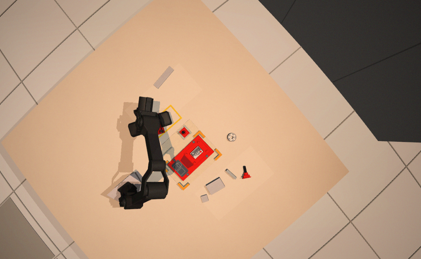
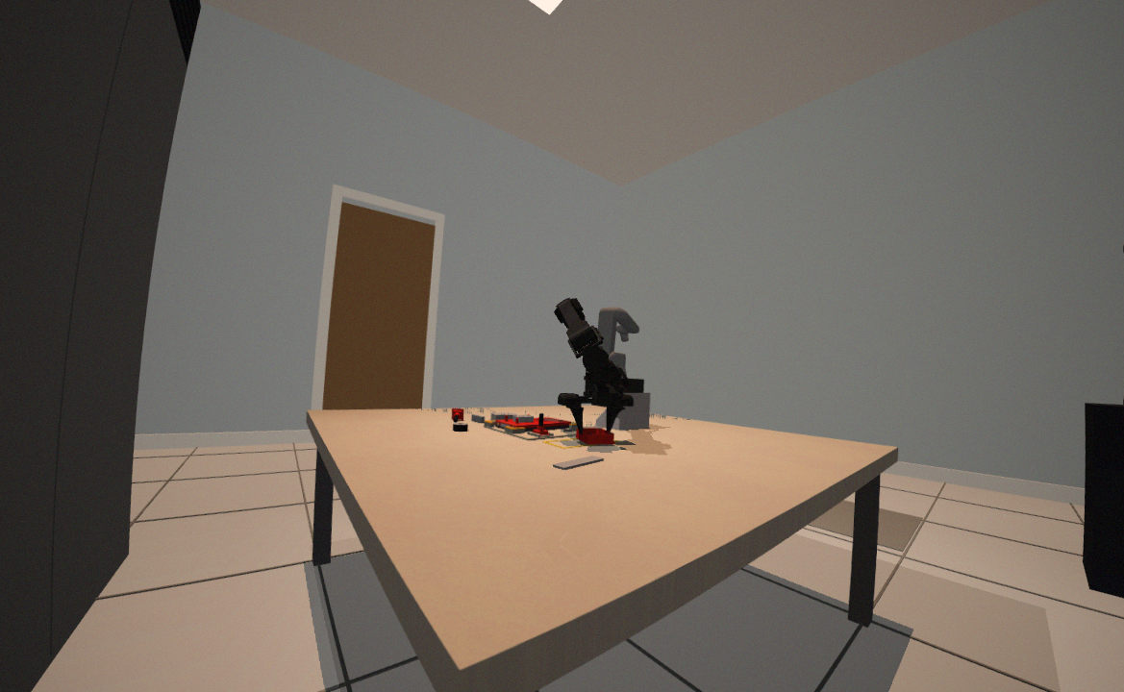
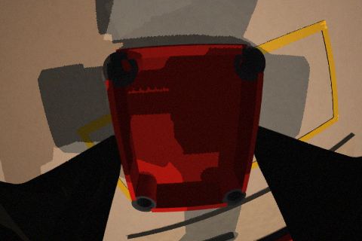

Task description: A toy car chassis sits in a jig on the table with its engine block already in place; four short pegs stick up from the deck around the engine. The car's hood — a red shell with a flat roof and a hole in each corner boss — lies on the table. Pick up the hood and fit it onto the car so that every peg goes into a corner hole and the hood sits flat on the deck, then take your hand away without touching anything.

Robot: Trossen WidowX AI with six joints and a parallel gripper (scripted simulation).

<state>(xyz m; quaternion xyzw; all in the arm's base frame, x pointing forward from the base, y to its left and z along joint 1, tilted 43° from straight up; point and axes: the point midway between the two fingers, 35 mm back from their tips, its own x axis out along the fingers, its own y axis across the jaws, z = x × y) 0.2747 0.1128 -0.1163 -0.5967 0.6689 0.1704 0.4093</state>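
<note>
The red hood [image 1: 161, 130] [image 2: 594, 437] [image 3: 196, 128] is upside down, its hollow side and dark-ringed corner bosses facing the wrist camera. My gripper [image 2: 595, 429] [image 3: 187, 139] is shut on it, a finger on each long side. The hood is low over the table, partly over the yellow outline [image 1: 176, 113] [image 3: 336, 94]; whether it touches the table I cannot tell. In the top view the arm hides most of it. The red chassis [image 1: 202, 144] sits between the orange corner brackets of the jig [image 1: 217, 154], right of the gripper. Engine block and pegs are too small to tell apart.
A red part with a black post [image 1: 183, 132] stands between outline and chassis. A wheel [image 1: 231, 137], a red and black part [image 1: 245, 173], a grey block [image 1: 214, 185], a grey cube [image 1: 204, 198] and a grey bar [image 1: 230, 173] lie beyond the chassis. A long grey strip [image 1: 163, 77] [image 2: 578, 462] lies apart.
</note>
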